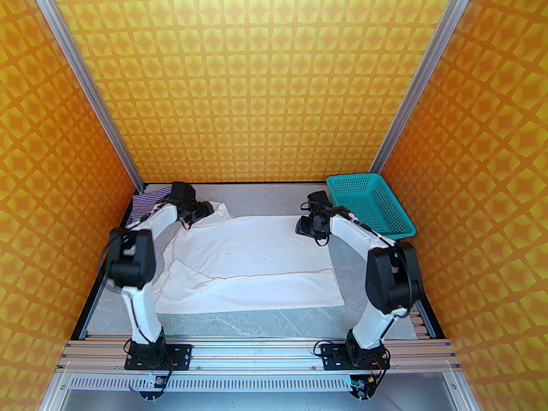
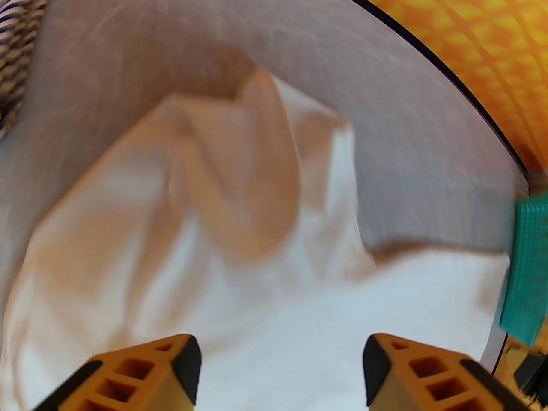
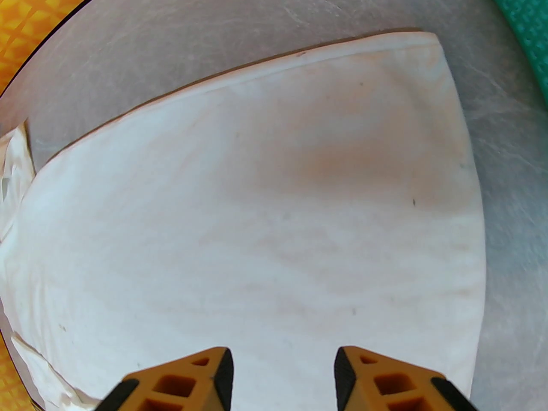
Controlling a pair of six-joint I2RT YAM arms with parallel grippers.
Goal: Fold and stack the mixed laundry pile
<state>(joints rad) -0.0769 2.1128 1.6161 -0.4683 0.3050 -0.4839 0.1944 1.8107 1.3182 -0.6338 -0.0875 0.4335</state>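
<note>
The large white cloth (image 1: 252, 263) lies spread over the middle of the table, its near edge folded over in a band and its left side wrinkled. My left gripper (image 1: 201, 210) hovers over the cloth's bunched far-left corner (image 2: 239, 178). In the left wrist view its jaws stand open (image 2: 282, 358) with nothing between them. My right gripper (image 1: 310, 225) is above the flat far-right corner (image 3: 411, 67) and is open too (image 3: 283, 366), holding nothing. The striped garment (image 1: 147, 201) lies folded in the far-left corner of the table, partly behind the left arm, and also shows as a striped patch (image 2: 17, 37).
A teal perforated basket (image 1: 370, 204) stands at the far right of the table, just beyond the right gripper; its rim shows in both wrist views (image 2: 526, 272) (image 3: 522, 28). Orange patterned walls close in the back and both sides. Bare grey tabletop (image 1: 265, 321) runs along the near edge.
</note>
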